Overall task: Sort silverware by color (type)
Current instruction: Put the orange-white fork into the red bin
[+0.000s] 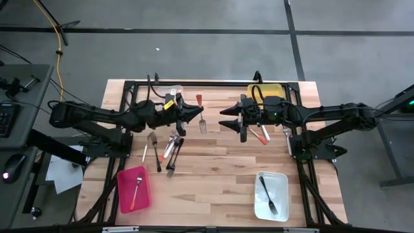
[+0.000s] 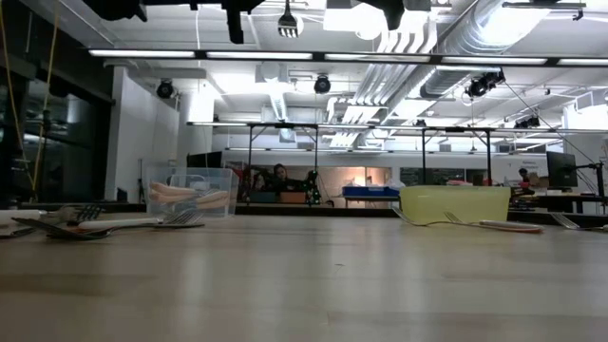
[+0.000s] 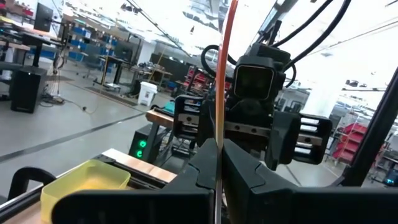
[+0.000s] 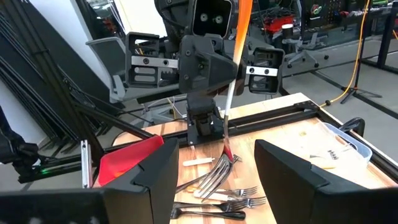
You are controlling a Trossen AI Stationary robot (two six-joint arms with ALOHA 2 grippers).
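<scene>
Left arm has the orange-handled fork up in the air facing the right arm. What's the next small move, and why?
Probably ease the open right gripper toward the orange fork for a handover. The left gripper is shut on the fork, holding it above the table, and the right fingers stand apart just short of it, facing it. The right-side bins, yellow and white, lie nearer the right arm.
</scene>
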